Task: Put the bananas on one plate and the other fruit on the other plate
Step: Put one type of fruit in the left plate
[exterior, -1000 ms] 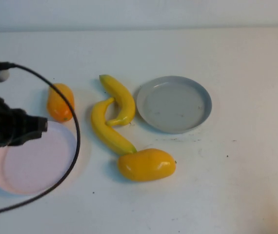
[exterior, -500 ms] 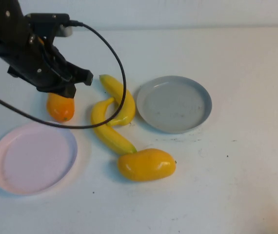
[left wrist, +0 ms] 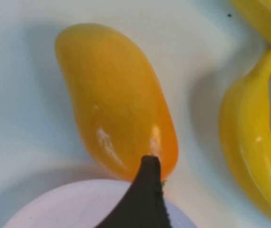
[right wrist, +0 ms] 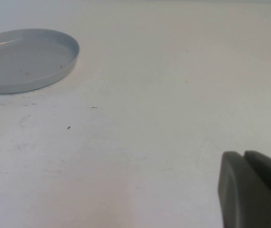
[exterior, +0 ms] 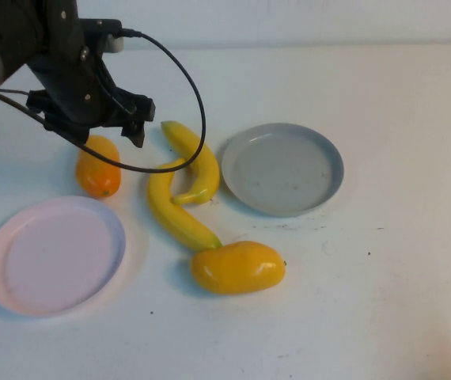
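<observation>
Left gripper (exterior: pixel 107 134) in the upper left of the high view, hovering above the far end of the orange mango (exterior: pixel 98 165). Its claw is open, only one dark fingertip (left wrist: pixel 145 199) visible in the left wrist view, over the near end of that mango (left wrist: pixel 116 99) and the rim of the pink plate (left wrist: pixel 78 204). No grasp on anything visible. A black cable (exterior: pixel 186 95) looping from the arm across toward the bananas.

Right gripper (right wrist: pixel 252 187) at the lower right edge of the right wrist view, above bare table (right wrist: pixel 150 95), fingers pressed together, holding nothing. Absent from the high view.

Compared with half a second ago: left arm shifted up and slightly right in the high view, so more of the orange mango uncovered. A second ago, parked low at the left edge over the pink plate. All fruit and both plates unmoved.

Two bananas (exterior: pixel 180 186) crossed at centre, between the orange mango and the grey plate (exterior: pixel 282 169). Larger yellow mango (exterior: pixel 237 267) at lower centre, touching the tip of the longer banana. Pink plate (exterior: pixel 51 255) at lower left, bare; grey plate at centre right, bare.
</observation>
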`<action>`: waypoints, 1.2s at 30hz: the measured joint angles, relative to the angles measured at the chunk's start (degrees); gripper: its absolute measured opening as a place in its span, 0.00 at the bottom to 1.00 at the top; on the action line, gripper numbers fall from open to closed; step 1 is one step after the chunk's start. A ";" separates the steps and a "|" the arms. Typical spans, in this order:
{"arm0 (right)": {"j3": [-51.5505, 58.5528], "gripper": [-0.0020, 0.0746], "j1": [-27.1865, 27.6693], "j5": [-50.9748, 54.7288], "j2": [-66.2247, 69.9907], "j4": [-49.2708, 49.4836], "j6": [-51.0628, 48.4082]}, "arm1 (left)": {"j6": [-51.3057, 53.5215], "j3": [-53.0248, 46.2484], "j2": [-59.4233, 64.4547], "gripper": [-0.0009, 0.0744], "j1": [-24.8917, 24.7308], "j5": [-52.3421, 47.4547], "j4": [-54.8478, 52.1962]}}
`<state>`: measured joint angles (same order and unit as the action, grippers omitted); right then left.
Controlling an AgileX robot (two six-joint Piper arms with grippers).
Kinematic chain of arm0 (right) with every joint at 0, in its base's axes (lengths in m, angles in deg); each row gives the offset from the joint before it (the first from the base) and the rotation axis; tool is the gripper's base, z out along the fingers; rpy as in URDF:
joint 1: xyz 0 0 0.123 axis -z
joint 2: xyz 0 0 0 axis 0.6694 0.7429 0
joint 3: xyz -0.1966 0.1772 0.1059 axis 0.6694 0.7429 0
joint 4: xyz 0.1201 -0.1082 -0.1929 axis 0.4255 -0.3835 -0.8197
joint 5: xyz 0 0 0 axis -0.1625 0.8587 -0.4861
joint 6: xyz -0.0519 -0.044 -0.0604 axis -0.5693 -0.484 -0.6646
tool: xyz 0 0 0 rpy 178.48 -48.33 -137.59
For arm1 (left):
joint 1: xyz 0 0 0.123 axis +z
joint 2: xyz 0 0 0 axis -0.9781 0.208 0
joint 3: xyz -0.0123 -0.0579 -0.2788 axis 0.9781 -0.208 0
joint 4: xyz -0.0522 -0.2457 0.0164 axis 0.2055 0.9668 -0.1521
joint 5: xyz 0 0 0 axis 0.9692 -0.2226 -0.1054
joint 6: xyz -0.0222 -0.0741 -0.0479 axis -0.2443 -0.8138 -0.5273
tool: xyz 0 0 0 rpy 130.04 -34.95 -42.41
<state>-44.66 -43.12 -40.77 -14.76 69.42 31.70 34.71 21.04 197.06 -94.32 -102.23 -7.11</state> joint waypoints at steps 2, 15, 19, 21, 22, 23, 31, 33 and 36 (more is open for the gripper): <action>0.00 0.01 0.00 0.00 0.00 0.00 0.00 | -2.28 0.00 1.35 0.88 0.05 1.00 -1.46; 0.00 0.01 0.00 0.00 0.00 0.00 0.00 | -7.02 1.17 6.59 0.90 1.14 3.23 -5.19; 0.00 0.01 0.00 0.00 0.00 0.00 0.00 | -7.80 1.74 6.63 0.90 2.83 3.99 -5.19; 0.00 0.01 0.00 0.00 0.00 0.00 0.00 | -7.93 1.73 6.74 0.90 3.54 4.21 -5.19; 0.00 0.01 0.00 0.00 0.00 0.00 0.00 | -8.02 1.73 6.72 0.90 3.63 4.25 -5.19; 0.00 0.01 0.00 0.00 0.00 0.00 0.00 | -8.02 1.73 6.99 0.90 3.56 4.34 -5.19; 0.00 0.00 0.00 0.00 0.00 0.00 0.00 | -8.15 1.73 9.43 0.90 3.56 5.36 -5.21; 0.00 0.00 0.00 0.00 0.00 0.00 0.00 | -8.15 1.75 9.90 0.90 3.56 5.55 -5.31; 0.00 0.00 0.00 0.00 0.00 0.00 0.00 | -8.15 1.85 10.69 0.90 3.56 6.09 -5.31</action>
<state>-44.66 -43.12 -40.77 -14.76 69.42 31.70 26.56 22.89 207.76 -90.76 -96.14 -12.42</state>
